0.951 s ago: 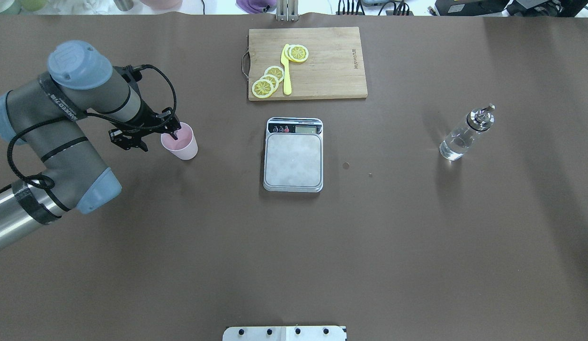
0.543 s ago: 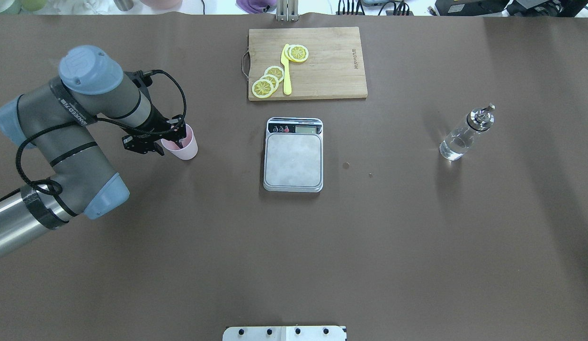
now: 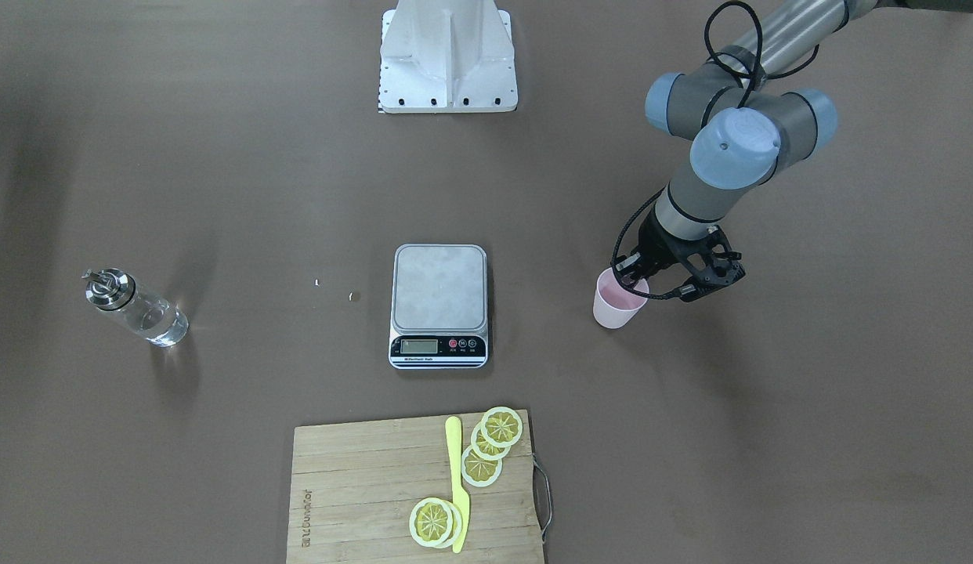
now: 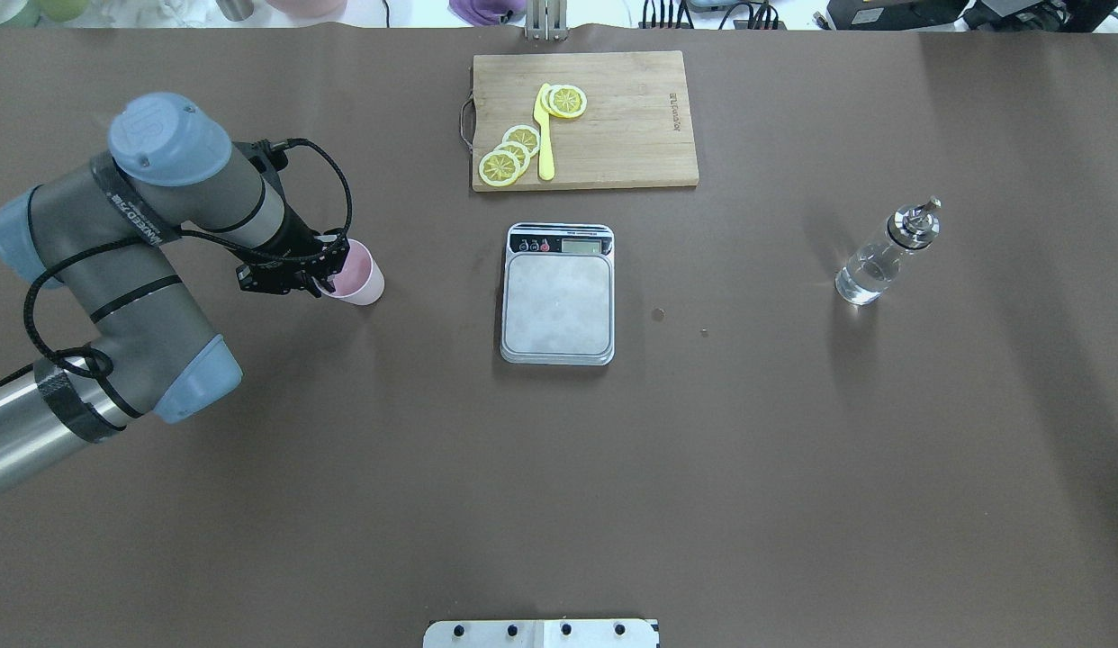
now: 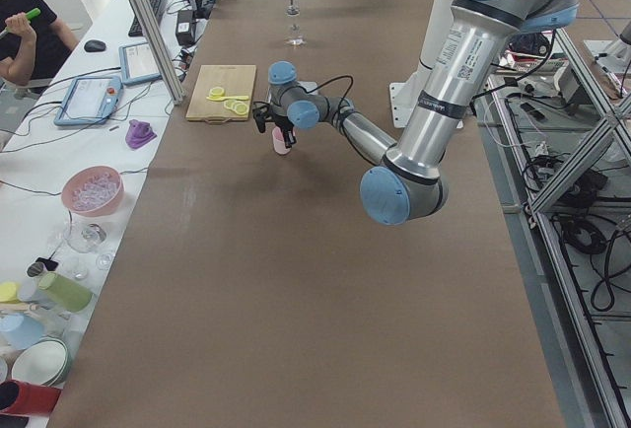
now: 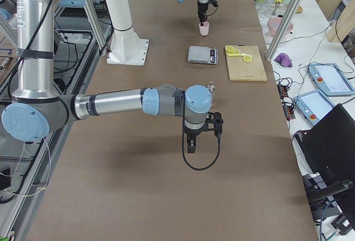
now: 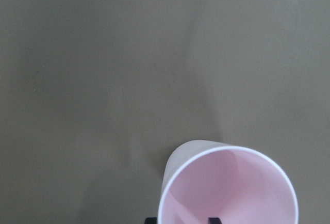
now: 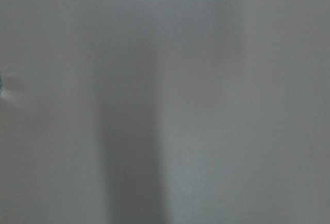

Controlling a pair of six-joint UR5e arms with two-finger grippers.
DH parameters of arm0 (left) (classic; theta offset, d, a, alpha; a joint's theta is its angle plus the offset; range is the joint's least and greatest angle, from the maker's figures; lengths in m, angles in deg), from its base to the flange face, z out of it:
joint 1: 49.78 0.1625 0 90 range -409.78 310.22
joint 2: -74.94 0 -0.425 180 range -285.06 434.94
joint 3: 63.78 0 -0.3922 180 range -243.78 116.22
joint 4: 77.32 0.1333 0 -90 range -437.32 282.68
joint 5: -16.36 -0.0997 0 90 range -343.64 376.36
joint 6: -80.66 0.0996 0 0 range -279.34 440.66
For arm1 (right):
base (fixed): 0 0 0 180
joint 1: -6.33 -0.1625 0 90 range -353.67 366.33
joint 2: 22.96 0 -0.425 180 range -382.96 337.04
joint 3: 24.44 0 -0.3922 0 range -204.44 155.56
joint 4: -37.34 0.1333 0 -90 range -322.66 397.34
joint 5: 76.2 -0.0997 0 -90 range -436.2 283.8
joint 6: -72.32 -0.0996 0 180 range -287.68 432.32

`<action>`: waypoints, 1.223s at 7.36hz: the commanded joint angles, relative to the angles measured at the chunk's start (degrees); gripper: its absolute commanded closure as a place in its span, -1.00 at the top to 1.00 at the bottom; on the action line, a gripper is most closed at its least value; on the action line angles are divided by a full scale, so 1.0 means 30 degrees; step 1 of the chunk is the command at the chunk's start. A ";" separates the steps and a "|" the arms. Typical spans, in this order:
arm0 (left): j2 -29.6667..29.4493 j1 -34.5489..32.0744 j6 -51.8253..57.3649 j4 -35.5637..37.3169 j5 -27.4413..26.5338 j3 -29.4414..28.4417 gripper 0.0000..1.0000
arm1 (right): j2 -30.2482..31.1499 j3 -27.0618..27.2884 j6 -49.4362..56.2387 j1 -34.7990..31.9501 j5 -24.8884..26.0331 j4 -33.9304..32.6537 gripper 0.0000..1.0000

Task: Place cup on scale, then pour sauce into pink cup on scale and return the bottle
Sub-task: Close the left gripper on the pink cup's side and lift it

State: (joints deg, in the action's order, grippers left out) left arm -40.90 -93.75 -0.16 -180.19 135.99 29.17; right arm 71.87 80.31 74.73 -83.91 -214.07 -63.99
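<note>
Left arm is in from its own side of the table [image 4: 559, 468], elbow folded back, forearm angled forward and down, and the left gripper [image 4: 328, 273] is right on the rim of the cup [image 4: 361, 281]. The left wrist view settles how it sits: just two dark fingertips [image 7: 214, 219] poke in at the bottom edge, one inside the pink mouth, the other outside the wall. So the jaws straddle the rim with a narrow gap, but whether they are actually pinching the wall, I can't tell. The near rim is cut off there too.

The cup is well to the robot's left of the scale [image 4: 557, 301], not on the platform. Its base is on the table.

The bottle [image 4: 874, 261] stands upright far off on the robot's right, with the clear sauce [image 4: 858, 283] low in the glass.

Only the right-end camera catches the right arm: stretched out over the table, wrist bent down, right gripper [image 6: 190, 147] hanging. Its jaws are wide open there, and its own wrist view gives only blurred tabletop.

Beyond the scale is a cutting board [image 4: 631, 117] with lemon slices [image 4: 509, 153]
</note>
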 commanded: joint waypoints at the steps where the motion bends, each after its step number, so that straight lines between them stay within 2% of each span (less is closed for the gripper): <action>1: 0.0090 -0.0049 0.0046 0.0040 -0.0005 -0.0016 -0.65 | -0.0027 0.0005 -0.0011 -0.0009 -0.0011 -0.0001 1.00; 2: 0.0090 -0.0079 0.0017 0.0156 -0.0005 0.0274 -1.00 | 0.0002 0.0005 -0.0011 -0.0009 -0.0011 0.0028 1.00; 4: 0.0090 -0.0457 0.0045 0.0622 0.0140 0.1150 -1.00 | 0.0002 -0.0024 0.0018 -0.0009 0.0018 0.0028 1.00; 6: -0.0318 -0.0606 0.0017 0.2116 0.0581 0.1799 -1.00 | 0.0002 -0.0025 0.0018 0.0020 -0.0011 0.0028 1.00; 7: -0.1103 -0.0606 -0.0216 0.2497 0.0581 0.1771 -1.00 | 0.0002 0.0004 0.0018 -0.0009 -0.0011 0.0028 1.00; 9: -0.4288 -0.0577 -0.1931 0.6349 0.0611 0.1537 -1.00 | 0.0002 0.0005 -0.0011 -0.0009 -0.0070 0.0028 1.00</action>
State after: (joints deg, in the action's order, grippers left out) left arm -48.00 -95.50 -2.11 -167.87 137.77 34.10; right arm 71.87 80.31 74.73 -83.92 -214.17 -63.95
